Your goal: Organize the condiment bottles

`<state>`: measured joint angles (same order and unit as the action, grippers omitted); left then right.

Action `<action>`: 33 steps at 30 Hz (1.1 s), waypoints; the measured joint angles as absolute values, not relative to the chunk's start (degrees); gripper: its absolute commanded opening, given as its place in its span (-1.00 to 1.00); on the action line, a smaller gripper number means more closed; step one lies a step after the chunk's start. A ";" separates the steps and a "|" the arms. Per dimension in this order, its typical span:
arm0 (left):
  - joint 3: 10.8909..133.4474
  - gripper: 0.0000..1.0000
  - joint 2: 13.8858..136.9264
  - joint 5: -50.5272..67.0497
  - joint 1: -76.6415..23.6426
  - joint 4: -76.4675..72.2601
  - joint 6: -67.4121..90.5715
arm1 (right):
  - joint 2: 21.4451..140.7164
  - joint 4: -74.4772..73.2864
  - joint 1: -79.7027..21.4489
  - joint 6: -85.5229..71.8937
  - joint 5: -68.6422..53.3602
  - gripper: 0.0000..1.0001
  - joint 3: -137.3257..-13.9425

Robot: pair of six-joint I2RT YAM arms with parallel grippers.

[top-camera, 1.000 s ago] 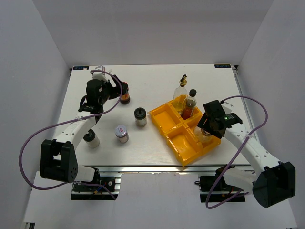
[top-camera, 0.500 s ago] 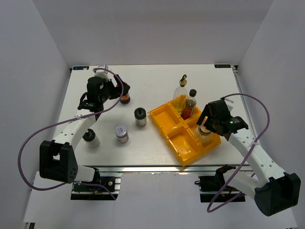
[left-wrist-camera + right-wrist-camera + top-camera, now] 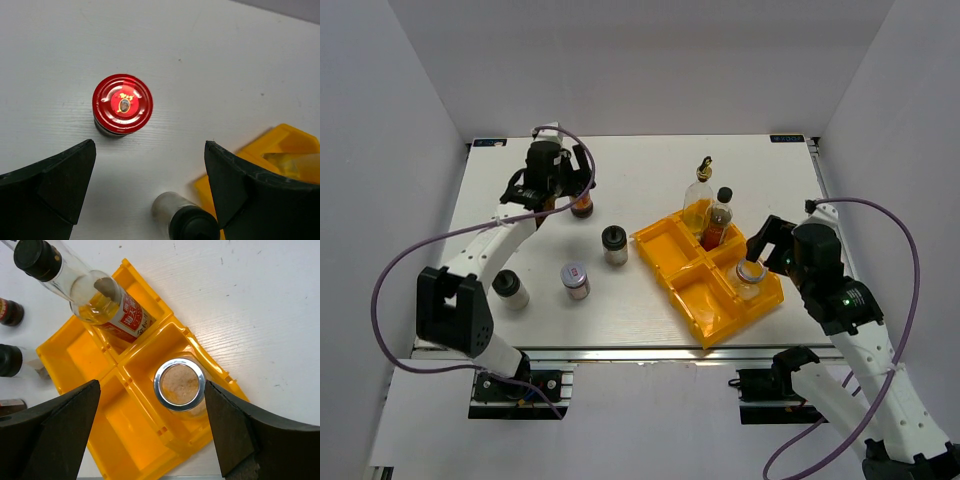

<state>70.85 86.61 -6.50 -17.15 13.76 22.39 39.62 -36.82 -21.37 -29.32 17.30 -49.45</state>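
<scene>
I judge the step in hand is the pick of the red-lidded jar (image 3: 122, 104). It stands on the table (image 3: 650, 160) at the far left, well apart from the yellow tray (image 3: 705, 305). My left gripper (image 3: 150, 147) hangs over it with the fingers spread wide. The jar lies a little beyond them, nearer to the left finger. Next I must centre it, go down and close. My right gripper (image 3: 152, 387) is also spread, above the silver-lidded shaker (image 3: 180, 385) that stands in the tray's right compartment, and it holds nothing.
</scene>
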 measured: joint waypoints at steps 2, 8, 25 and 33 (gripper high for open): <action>72.49 0.96 89.58 -7.88 -17.02 15.18 22.46 | 38.59 -36.25 -21.39 -28.25 18.37 0.79 -48.45; 80.03 0.96 100.16 -10.33 -16.99 19.66 22.37 | 38.81 -36.27 -21.37 -26.68 22.68 0.79 -46.26; 90.83 0.21 111.81 -15.03 -16.91 25.10 21.71 | 39.86 -35.83 -21.32 -24.84 26.74 0.79 -45.95; 90.72 -1.00 111.77 -15.33 -16.93 25.06 21.89 | 36.62 -35.77 -21.32 -25.02 27.94 0.79 -45.60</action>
